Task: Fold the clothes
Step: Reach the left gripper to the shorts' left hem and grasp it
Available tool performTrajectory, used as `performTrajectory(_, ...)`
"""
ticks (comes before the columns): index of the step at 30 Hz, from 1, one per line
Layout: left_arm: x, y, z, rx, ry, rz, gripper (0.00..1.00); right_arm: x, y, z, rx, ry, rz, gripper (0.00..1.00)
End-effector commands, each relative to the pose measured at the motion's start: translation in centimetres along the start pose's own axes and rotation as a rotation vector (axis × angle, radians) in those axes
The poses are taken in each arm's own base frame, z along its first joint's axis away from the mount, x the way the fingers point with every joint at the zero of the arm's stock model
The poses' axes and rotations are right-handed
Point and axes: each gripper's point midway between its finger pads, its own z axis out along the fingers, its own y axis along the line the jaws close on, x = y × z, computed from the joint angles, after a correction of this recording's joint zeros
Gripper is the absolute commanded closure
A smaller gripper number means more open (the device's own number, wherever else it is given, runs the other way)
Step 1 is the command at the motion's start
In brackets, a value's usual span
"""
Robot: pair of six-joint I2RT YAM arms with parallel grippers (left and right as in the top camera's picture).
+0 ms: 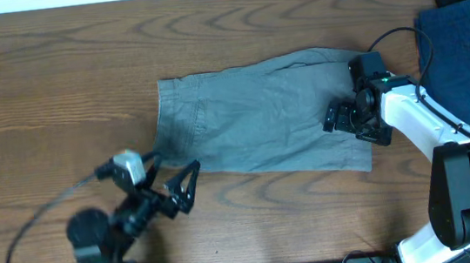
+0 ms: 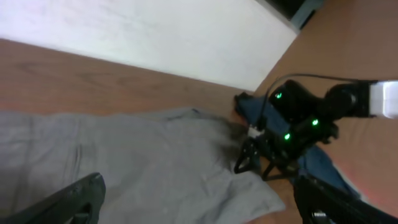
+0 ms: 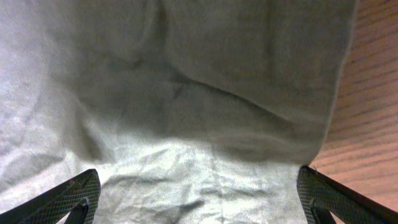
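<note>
Closest in the right wrist view are the two dark fingers (image 3: 74,196) of my right end effector (image 3: 199,202). One sits at each lower corner, spread wide with nothing between them. Directly beneath it lie the shorts (image 3: 199,93), grey-khaki and lightly creased, filling almost the whole view. One edge of them gives way to the bare wooden table (image 3: 373,124) off to one side.

From overhead, the shorts lie flat as a rough rectangle in the middle of the table. My right end effector hangs over the end of them nearest its own arm; I cannot tell whether it touches the cloth. My left end effector (image 1: 186,185) is also wide and empty. It sits over bare table, just beside the near corner at the other end of the shorts. A dark blue garment (image 1: 463,55) lies behind my right end effector, apart from the shorts.

I judge the shorts to be light, soft and limp. They should drape and wrinkle when lifted rather than hold a shape, and the matte cotton should not slip. The best hold is probably a pinch at a corner or along a stitched edge, where the cloth is thicker. I would take one corner in each end effector and catch every layer, so that the fold carries over evenly.
</note>
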Motion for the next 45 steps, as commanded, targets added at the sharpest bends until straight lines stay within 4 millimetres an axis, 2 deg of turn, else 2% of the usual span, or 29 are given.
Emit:
performTrajectory(1,-2.2,-0.4,0.9,-0.006,0.097,0.091,0.02,-0.3,-0.3,0.1,0.009,-0.003,0.014,0.01)
performTrajectory(4,-1.9,0.8,2.0,-0.047,0.256,0.027,0.02,-0.3,-0.3,0.1,0.009,-0.003,0.014,0.01)
performTrajectory(7,-0.6,2.7,2.9,-0.092,0.391,-0.031,0.02,-0.1,-0.2,0.1,0.003,0.008,0.014,0.01)
performTrajectory(9,0.4,5.7,3.2,-0.225,0.461,-0.071,0.02,0.0,-0.2,0.1,0.002,0.01,0.014,0.01)
performTrajectory(12,2.2,11.4,1.6,-0.529,0.582,-0.086,0.02,0.5,0.6,0.1,-0.046,0.039,0.015,0.01)
performTrajectory(13,2.7,12.8,0.9,-0.613,0.625,-0.087,0.02,0.7,1.1,0.0,-0.071,0.053,0.015,0.01)
performTrajectory(15,3.3,14.1,0.0,-0.696,0.689,-0.096,0.02,0.8,1.6,0.0,-0.104,0.062,0.015,0.01)
performTrajectory(20,3.7,13.7,1.8,-0.609,0.704,-0.15,0.02,0.3,2.3,-0.1,-0.137,0.043,0.011,0.01)
performTrajectory(24,4.2,13.2,2.5,-0.567,0.704,-0.215,0.02,0.5,3.1,-0.2,-0.18,0.056,0.009,0.01)
performTrajectory(29,4.1,12.4,3.3,-0.515,0.687,-0.259,0.0,0.6,3.1,-0.2,-0.183,0.063,0.009,0.01)
performTrajectory(30,4.0,12.3,3.4,-0.504,0.68,-0.258,0.2,0.7,3.3,-0.3,-0.191,0.068,0.009,0.01)
performTrajectory(32,3.8,12.3,3.6,-0.504,0.672,-0.248,0.73,0.8,3.5,-0.3,-0.206,0.076,0.008,0.02)
performTrajectory(33,3.8,12.4,3.7,-0.504,0.669,-0.242,0.9,0.9,3.7,-0.4,-0.213,0.079,0.007,0.11)
performTrajectory(34,3.8,12.4,3.8,-0.506,0.668,-0.237,0.94,0.9,3.7,-0.4,-0.214,0.08,0.005,0.2)
performTrajectory(38,4.5,13.0,4.0,-0.537,0.691,-0.214,0.94,1.1,4.1,-0.3,-0.216,0.078,-0.009,0.72)
performTrajectory(40,5.2,13.1,4.4,-0.53,0.704,-0.214,0.94,1.2,4.3,-0.3,-0.216,0.079,-0.016,0.89)
performTrajectory(42,6.1,13.3,4.8,-0.525,0.73,-0.221,0.94,1.4,4.5,-0.3,-0.21,0.078,-0.025,0.97)
performTrajectory(45,7.3,14.1,5.2,-0.542,0.764,-0.242,0.94,1.4,4.5,-0.2,-0.191,0.069,-0.038,0.99)
